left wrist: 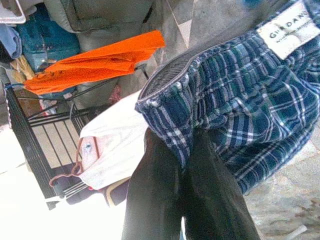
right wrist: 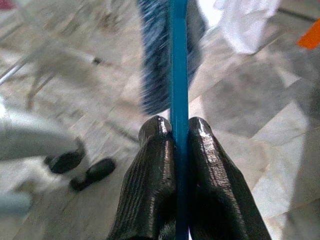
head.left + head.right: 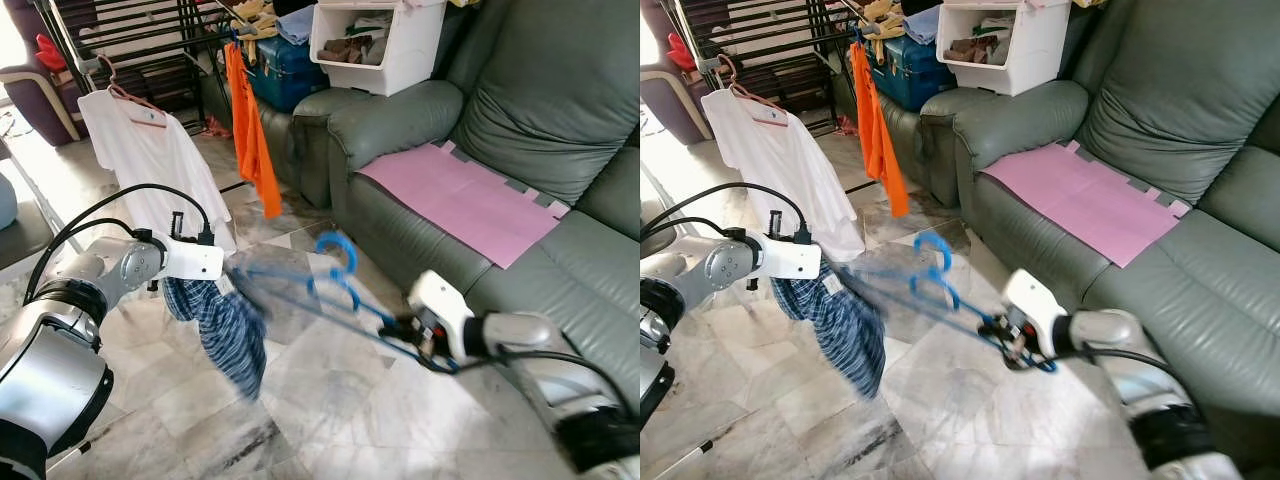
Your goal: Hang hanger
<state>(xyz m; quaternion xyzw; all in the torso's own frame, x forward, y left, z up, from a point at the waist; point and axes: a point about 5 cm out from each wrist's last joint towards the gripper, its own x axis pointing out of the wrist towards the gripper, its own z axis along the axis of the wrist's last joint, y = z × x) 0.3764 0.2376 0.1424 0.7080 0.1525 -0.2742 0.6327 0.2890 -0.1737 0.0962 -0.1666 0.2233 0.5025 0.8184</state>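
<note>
Right gripper (image 2: 175,131), at lower centre-right of the head view, clamps the blue plastic hanger (image 3: 335,285); left gripper (image 1: 185,165) pinches the blue plaid shorts (image 3: 225,330) hanging at lower left. Risk: blurred shorts may slide off the hanger's free end.

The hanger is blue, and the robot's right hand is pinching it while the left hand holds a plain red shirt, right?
Not quite. The left hand holds blue plaid shorts, not a plain red shirt; the left wrist view shows the checked cloth pinched between its fingers. The rest is right: the hanger is blue, and the right hand is pinching it.
</note>
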